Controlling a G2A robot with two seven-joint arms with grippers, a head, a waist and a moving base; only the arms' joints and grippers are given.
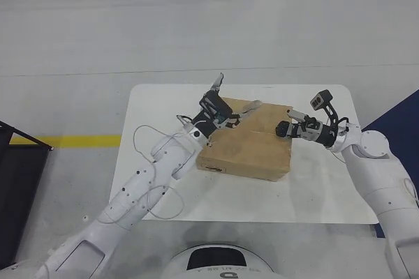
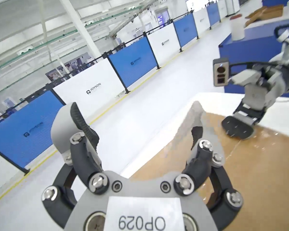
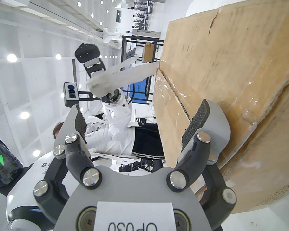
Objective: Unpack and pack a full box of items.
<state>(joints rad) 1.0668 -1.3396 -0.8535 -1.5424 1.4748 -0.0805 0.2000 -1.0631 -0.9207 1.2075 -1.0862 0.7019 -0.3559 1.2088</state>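
A closed cardboard box [image 1: 246, 148] lies on the white table [image 1: 321, 202]. My left gripper [image 1: 235, 94] hovers over the box's far left corner, open and raised off the cardboard [image 2: 250, 169]. A strip of clear tape [image 3: 130, 72] runs from the box's top seam [image 3: 173, 90] up to one of its fingers [image 2: 195, 118]. My right gripper [image 1: 282, 130] sits on the box's top near the right end. It stands open [image 3: 139, 118], with one finger [image 3: 204, 121] against the cardboard and nothing between the fingers.
A thin cable [image 1: 143, 136] loops over the table's left part. A black rack [image 1: 0, 181] stands on the floor to the left, and a blue surface [image 1: 408, 111] lies beyond the table's right edge. The table's near strip is bare.
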